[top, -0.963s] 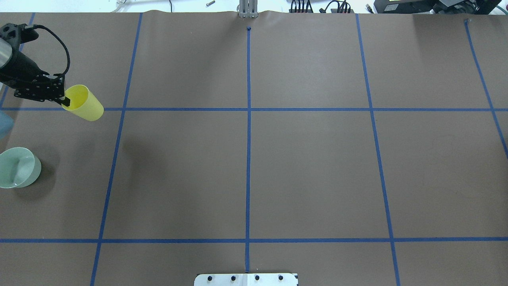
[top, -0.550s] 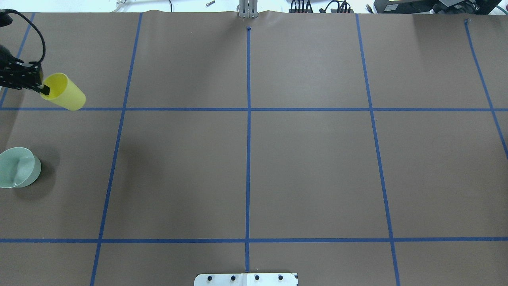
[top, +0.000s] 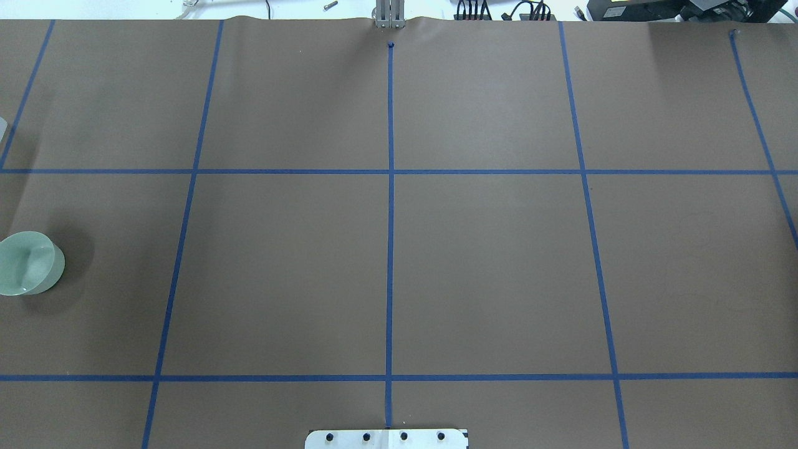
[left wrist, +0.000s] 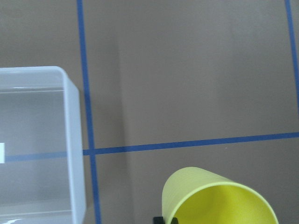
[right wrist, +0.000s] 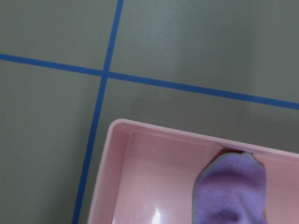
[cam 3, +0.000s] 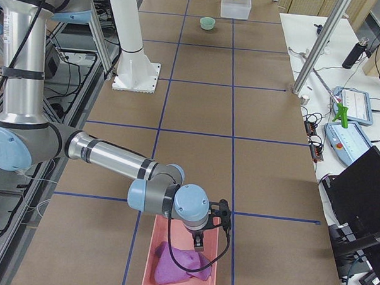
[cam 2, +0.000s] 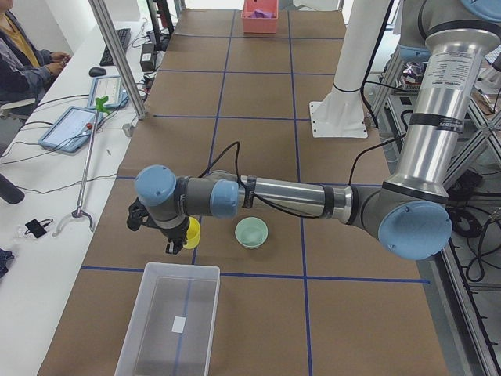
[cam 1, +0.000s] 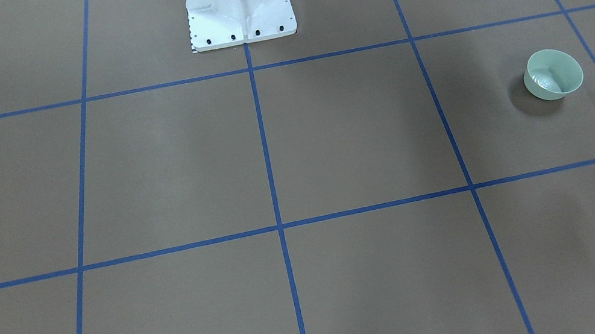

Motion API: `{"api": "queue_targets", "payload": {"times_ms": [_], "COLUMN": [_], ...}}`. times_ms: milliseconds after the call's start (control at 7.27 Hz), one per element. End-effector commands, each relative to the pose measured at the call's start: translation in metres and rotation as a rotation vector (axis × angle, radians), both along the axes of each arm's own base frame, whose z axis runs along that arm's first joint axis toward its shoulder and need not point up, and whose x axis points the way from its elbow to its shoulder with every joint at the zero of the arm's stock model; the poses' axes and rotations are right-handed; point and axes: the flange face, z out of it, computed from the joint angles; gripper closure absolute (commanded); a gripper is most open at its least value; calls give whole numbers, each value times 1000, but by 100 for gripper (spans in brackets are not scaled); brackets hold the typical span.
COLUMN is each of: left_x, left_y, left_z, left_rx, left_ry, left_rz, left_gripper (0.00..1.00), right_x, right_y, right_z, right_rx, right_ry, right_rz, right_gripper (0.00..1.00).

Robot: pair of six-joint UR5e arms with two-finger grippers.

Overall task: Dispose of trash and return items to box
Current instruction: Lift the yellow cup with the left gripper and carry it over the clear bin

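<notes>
- Left gripper [cam 2: 174, 241] holds the yellow cup [left wrist: 219, 199] by its rim. One dark fingertip [left wrist: 161, 219] shows against the outside of the rim at the bottom of the wrist view, so the jaws stand narrow, pinched on the cup's wall.
- The cup hangs tilted from those jaws, clear of the table [top: 486, 268], with its mouth turned toward the wrist camera.
- The clear box [left wrist: 70, 140] sits just beside the jaws, toward the table's end. In the wrist view a strip of brown paper and a blue tape line [left wrist: 91, 177] lie between the box's wall and the cup, so the cup is beside the box, not over it.
- The green bowl [cam 2: 251, 233] stands upright on the table near the jaws, on the robot's side of the cup and apart from it.
- The right gripper [cam 3: 201, 239] hangs over the near end of the pink tray [right wrist: 140, 163]. Whether its jaws are wide or narrow cannot be told.
- The purple cloth [right wrist: 233, 191] lies bunched inside the tray, under and just beside those jaws. They do not touch it.
</notes>
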Motion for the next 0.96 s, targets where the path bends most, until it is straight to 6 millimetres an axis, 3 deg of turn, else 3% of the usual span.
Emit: {"api": "queue_targets", "payload": {"times_ms": [0, 138, 412, 550, 825], "left_x": [-24, -23, -16, 8, 46], "left_y": [-1, -3, -5, -4, -6], "left_z": [80, 106, 124, 146, 151], "left_rx": [27, 31, -1, -8, -44], "left_ry": [-2, -3, 0, -16, -48], "left_rz": [28, 24, 10, -10, -27], "left_gripper": [100, 100, 100, 100, 100], "right_x": [-16, -17, -25, -42, -55], "right_y": [-12, -13, -13, -22, -27], "right_z": [-33, -39, -50, -71, -99], "right_rx": [-15, -9, -17, -42, -34], "right_ry": [-18, -20, -64, -62, -65], "right_rz": [36, 40, 45, 64, 71], "right_gripper": [0, 0, 0, 0, 0]}}
